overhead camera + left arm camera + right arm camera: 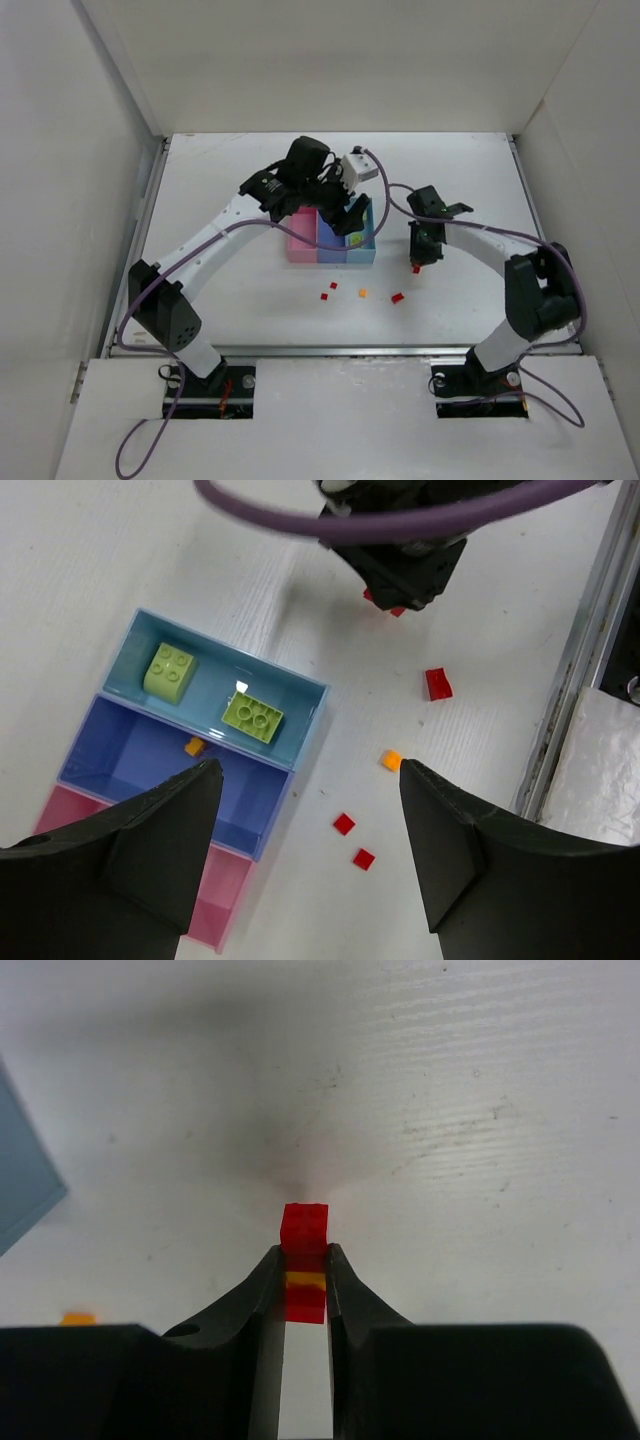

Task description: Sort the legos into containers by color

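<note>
Closeup, clearer than overhead, shows right end effector pinching red lego; left end effector gapes.

The light is bright, even and diffuse between the white walls. From overhead the tabletop reads almost blown-out white, and the arms throw only faint, soft-edged shadows. The loose bricks there are mere specks of colour. In the left wrist view the fingers of the left hand are black, near-featureless wedges, and the purple cable across the top is blurred. The light blue bin is sharp, with a small white glint on its wall. In the right wrist view a diffuse grey shadow spreads beyond the saturated red brick, and the fingers of the right hand are dark and slightly soft.
</note>
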Tool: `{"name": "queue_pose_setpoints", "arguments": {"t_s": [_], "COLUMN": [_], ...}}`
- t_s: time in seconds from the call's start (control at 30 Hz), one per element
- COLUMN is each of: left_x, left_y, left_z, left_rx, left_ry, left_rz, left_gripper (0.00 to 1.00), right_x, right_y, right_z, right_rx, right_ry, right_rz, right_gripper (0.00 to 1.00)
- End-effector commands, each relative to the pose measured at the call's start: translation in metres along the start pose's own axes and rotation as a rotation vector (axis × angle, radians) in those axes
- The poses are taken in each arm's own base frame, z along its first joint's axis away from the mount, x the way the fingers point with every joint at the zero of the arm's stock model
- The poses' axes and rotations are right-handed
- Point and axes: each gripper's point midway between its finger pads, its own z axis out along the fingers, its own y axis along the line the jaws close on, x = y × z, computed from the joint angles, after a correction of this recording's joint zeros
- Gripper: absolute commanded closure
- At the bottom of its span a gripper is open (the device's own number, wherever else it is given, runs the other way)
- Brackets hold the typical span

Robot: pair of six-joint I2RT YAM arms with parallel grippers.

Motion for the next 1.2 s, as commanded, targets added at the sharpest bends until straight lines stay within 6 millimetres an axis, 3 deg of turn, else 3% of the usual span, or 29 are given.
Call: {"name": "queue_pose_setpoints", "arguments": {"t_s": [0.0,0.07,0.1,0.17,0.2,0.23,0.27,0.33,0.4,0.43,0.47,0.5,0.57,0.67,0.83,1.03,1.17], "left_x": [-0.017,-0.016,-0.023,-0.033,-0.064,-0.069,-0.079,-0.099,-0.119,-0.116,-0.098,-0.119,-0.118,-0.116,-0.126,-0.128,-0.137], "left_y": [-0.010,-0.011,-0.012,-0.013,-0.019,-0.019,-0.028,-0.047,-0.080,-0.091,-0.105,-0.119,-0.129,-0.130,-0.137,-0.128,-0.134], "left_z": [-0.021,-0.023,-0.028,-0.036,-0.060,-0.061,-0.066,-0.085,-0.101,-0.103,-0.102,-0.123,-0.121,-0.109,-0.112,-0.090,-0.096], "left_rx": [0.006,0.006,0.000,-0.009,-0.023,-0.028,0.009,0.082,0.243,0.311,0.363,0.379,0.402,0.470,0.518,0.606,0.664], "left_ry": [-0.074,-0.075,-0.099,-0.131,-0.236,-0.255,-0.299,-0.406,-0.628,-0.617,-0.648,-0.807,-0.828,-0.780,-0.775,-0.672,-0.653], "left_rz": [0.028,0.029,0.041,0.070,0.143,0.153,0.179,0.188,0.261,0.222,0.218,0.347,0.369,0.283,0.262,0.009,0.004], "left_gripper": [0.31,0.32,0.32,0.32,0.32,0.32,0.32,0.32,0.32,0.32,0.32,0.31,0.29,0.31,0.30,0.29,0.31], "right_x": [-0.033,-0.050,-0.065,-0.084,-0.100,-0.097,-0.108,-0.107,-0.108,-0.107,-0.105,-0.104,-0.099,-0.093,-0.072,-0.054,-0.053], "right_y": [0.011,0.021,0.023,0.031,0.043,0.040,0.046,0.048,0.051,0.054,0.058,0.059,0.066,0.067,0.081,0.095,0.101], "right_z": [-0.047,-0.081,-0.117,-0.168,-0.241,-0.258,-0.292,-0.321,-0.349,-0.358,-0.369,-0.378,-0.401,-0.403,-0.399,-0.426,-0.412], "right_rx": [-0.101,-0.204,-0.274,-0.399,-0.609,-0.637,-0.740,-0.829,-0.884,-0.909,-0.935,-0.948,-0.984,-0.987,-1.030,-1.092,-1.081], "right_ry": [-0.183,-0.269,-0.375,-0.527,-0.744,-0.780,-0.896,-0.957,-0.995,-1.002,-1.022,-1.039,-1.076,-1.079,-1.064,-1.111,-1.077], "right_rz": [0.076,0.114,0.168,0.219,0.251,0.264,0.261,0.271,0.243,0.226,0.182,0.153,0.094,0.057,-0.070,-0.184,-0.197], "right_gripper": [1.00,1.00,1.00,1.00,1.00,1.00,1.00,1.00,1.00,1.00,1.00,1.00,1.00,1.00,1.00,1.00,1.00]}}
